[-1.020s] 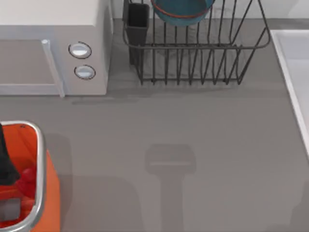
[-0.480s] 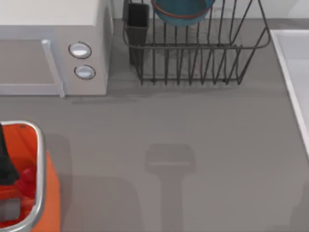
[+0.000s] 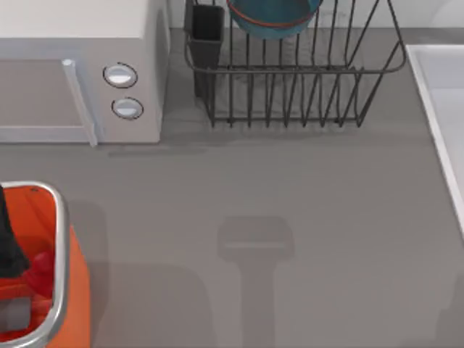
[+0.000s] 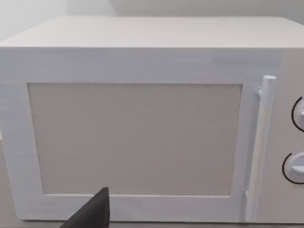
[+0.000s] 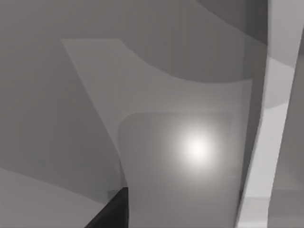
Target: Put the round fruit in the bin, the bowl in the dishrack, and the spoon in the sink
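Observation:
The red round fruit point(image 3: 41, 270) lies inside the orange bin point(image 3: 64, 239) at the table's front left. My left gripper point(image 3: 10, 254) hangs over the bin's left part, right beside the fruit; a dark tip of it point(image 4: 92, 214) shows in the left wrist view, facing the microwave. The blue bowl point(image 3: 274, 16) stands in the dark wire dishrack point(image 3: 290, 94) at the back. The white sink point(image 3: 444, 94) runs along the right edge, and its pale rim point(image 5: 266, 142) appears in the right wrist view beside a dark tip of my right gripper point(image 5: 113, 213). The spoon is out of view.
A white microwave point(image 3: 80, 43) with two round knobs point(image 3: 120, 75) fills the back left, its door and handle point(image 4: 260, 142) close in front of the left wrist. A black utensil cup point(image 3: 207, 32) stands at the dishrack's left corner. Grey tabletop point(image 3: 290, 203) spreads between bin, rack and sink.
The red fruit sits as it did in the bin a second ago. Nothing has visibly moved.

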`<control>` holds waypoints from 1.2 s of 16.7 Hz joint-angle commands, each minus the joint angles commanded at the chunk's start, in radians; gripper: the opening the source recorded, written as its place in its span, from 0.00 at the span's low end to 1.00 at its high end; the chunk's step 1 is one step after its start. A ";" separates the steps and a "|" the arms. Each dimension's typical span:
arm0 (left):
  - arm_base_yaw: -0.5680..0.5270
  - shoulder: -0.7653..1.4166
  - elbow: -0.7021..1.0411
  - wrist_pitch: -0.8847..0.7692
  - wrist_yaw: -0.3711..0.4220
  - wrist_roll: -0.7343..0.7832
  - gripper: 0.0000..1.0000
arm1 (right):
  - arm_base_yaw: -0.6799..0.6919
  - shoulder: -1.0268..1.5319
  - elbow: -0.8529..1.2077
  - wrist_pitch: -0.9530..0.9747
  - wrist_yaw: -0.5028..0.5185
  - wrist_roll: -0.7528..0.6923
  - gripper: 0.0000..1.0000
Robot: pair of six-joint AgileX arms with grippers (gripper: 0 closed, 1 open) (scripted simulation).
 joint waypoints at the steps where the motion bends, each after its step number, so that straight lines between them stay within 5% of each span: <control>1: 0.000 0.000 0.000 0.000 0.000 0.000 1.00 | 0.000 0.000 0.000 0.000 0.000 0.000 0.02; 9: 0.000 0.000 0.000 0.000 0.000 0.000 1.00 | 0.000 0.000 0.000 0.000 0.000 0.000 0.00; 20: 0.000 0.000 0.000 0.000 0.000 0.000 1.00 | 0.004 -0.207 0.270 -0.483 0.033 0.028 0.00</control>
